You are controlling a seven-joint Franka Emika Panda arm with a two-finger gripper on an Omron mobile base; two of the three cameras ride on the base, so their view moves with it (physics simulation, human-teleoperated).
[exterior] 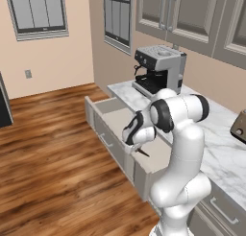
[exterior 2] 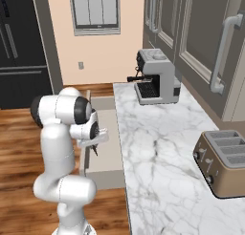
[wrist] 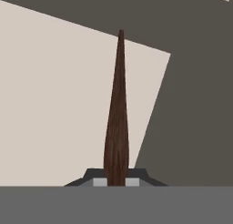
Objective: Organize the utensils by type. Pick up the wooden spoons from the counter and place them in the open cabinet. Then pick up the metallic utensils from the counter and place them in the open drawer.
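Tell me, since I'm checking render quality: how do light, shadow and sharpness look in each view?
Left base view: even soft light, no glare, the open drawer floor evenly lit. Right base view: flat light, counter veins crisp, toaster casting hardly any shadow. Hand view: the drawer's dark inner walls stand hard-edged beside the pale floor; the brown utensil in the gripper looks soft and stretched.

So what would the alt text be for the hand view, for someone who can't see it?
A slim dark-brown utensil handle, tapering to a point, sticks out from the shut gripper and points away from the camera. Beyond it lies the pale flat floor of the open drawer, with a darker grey area to the right.
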